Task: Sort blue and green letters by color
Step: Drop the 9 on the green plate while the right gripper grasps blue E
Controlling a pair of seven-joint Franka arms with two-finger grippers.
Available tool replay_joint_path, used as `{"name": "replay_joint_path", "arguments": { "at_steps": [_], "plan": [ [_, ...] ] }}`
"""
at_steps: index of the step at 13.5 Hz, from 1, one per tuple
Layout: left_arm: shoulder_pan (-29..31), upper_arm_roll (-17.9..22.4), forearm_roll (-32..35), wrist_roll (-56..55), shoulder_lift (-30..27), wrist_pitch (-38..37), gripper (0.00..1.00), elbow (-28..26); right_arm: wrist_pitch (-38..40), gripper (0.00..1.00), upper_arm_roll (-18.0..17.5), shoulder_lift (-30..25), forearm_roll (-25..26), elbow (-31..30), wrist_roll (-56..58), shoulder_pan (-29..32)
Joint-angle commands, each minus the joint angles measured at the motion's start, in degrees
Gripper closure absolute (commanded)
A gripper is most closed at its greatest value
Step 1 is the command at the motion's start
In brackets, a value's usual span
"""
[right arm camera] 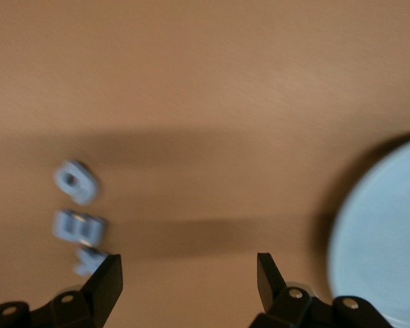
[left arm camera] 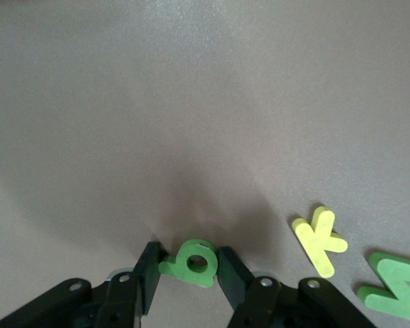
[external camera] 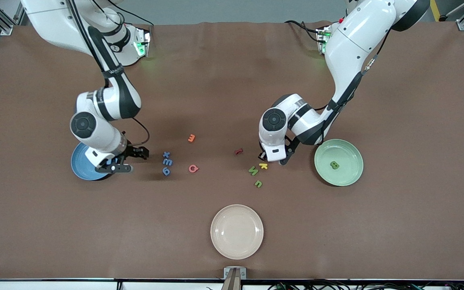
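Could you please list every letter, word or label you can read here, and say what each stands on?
"K": yellow letter, on the table.
"B": green letter, on the green plate.
"E": middle blue letter, on the table.
"Q": pink letter, on the table.
Rounded green letter held in the left pincer: b or 6, unclear.
Print on the right arm's band: too small to read.

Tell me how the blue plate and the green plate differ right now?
The blue plate lies toward the right arm's end of the table; the green plate lies toward the left arm's end. The green plate holds one green letter; on the blue plate I cannot see any letter, as the right hand covers part of it. The green plate is in full view, with the left hand beside it. Both are round and about equal in size.
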State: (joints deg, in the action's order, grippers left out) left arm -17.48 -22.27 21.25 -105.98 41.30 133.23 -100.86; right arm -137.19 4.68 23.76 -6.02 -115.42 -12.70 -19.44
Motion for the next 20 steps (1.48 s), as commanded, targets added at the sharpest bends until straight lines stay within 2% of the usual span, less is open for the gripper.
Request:
{"name": "replay_joint_path", "arguments": {
  "at_steps": [1, 3, 4, 8, 13, 14, 15, 16, 17, 20],
  "plan": [
    [1.7, -0.1, 1.2, 0.8, -3.7, 0.6, 1.0, -0.8, 1.2, 0.12, 0.5, 8.1, -2.9, 9.0, -4.6, -2.2],
    [4.6, -0.2, 1.2, 5.8, -6.7, -0.4, 1.0, -1.1, 1.2, 0.12, 0.5, 12.4, -3.1, 13.5, -6.6, -3.0],
    [5.6, -0.3, 1.2, 8.4, -7.7, -3.3, 1.0, -1.0, 1.3, 0.12, 0.5, 12.7, -3.1, 14.2, -7.3, -3.2],
    [12.2, -0.4, 1.2, 19.5, -9.3, -7.5, 0.99, -1.3, 1.4, 0.13, 0.5, 13.4, -3.1, 14.7, -10.1, -4.8],
    [20.7, -0.4, 1.2, 31.8, -8.8, -7.7, 0.94, -2.5, 1.2, 0.15, 0.5, 15.0, -3.1, 15.1, -11.4, -6.7],
    [21.4, -0.4, 1.2, 33.2, -9.0, -8.1, 0.85, -2.8, 1.3, 0.2, 0.5, 15.0, -3.1, 15.1, -11.4, -7.0],
    [21.8, -0.4, 1.2, 33.7, -9.0, -9.2, 0.58, -2.8, 1.2, 0.26, 0.5, 15.1, -3.0, 15.1, -11.3, -7.0],
    [21.9, -0.3, 1.2, 33.8, -8.9, -9.4, 0.21, -2.8, 1.3, 0.31, 0.5, 15.1, -2.9, 15.1, -11.2, -7.0],
    [22.0, -0.3, 1.2, 33.8, -9.0, -9.4, 0.02, -2.5, 1.2, 0.36, 0.5, 15.1, -2.9, 15.1, -10.9, -7.0],
    [21.7, -0.6, 1.2, 33.5, -9.3, -9.4, 0.01, -2.2, 0.9, 0.48, 0.6, 15.4, -2.9, 15.2, -10.9, -7.0]
  ]
}}
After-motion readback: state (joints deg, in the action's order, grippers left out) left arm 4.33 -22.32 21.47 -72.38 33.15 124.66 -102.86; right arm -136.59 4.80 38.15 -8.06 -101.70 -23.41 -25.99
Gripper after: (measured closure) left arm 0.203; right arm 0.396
